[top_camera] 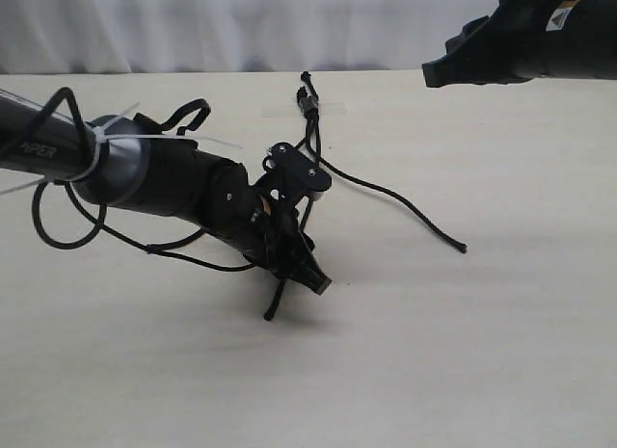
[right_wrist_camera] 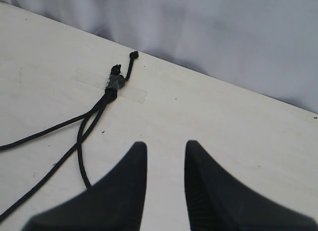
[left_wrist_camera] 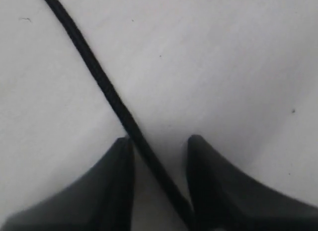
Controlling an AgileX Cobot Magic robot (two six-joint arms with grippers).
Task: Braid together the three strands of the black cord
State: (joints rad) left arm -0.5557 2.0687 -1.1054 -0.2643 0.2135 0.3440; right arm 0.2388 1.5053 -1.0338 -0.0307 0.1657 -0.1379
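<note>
The black cord's bound end [top_camera: 308, 102] lies under a strip of clear tape [top_camera: 333, 109] near the table's far edge, and it also shows in the right wrist view as the bound end [right_wrist_camera: 114, 83]. One strand [top_camera: 405, 205] curves off to the right. My left gripper [top_camera: 310, 275] is low over the table in the middle, with a second strand's tip [top_camera: 271, 313] poking out below it. In the left wrist view that strand [left_wrist_camera: 107, 89] runs slantwise between the spread fingers [left_wrist_camera: 119, 186] of the open left gripper [left_wrist_camera: 160, 141]. The third strand is mostly hidden behind the gripper. My right gripper [right_wrist_camera: 165, 144] is open and empty, and hovers near the bound end.
The left arm's glossy cables [top_camera: 58, 231] loop over the table at the left. The right arm [top_camera: 521, 39] hangs at the top right, above the table. A pale curtain [top_camera: 193, 24] backs the table's far edge.
</note>
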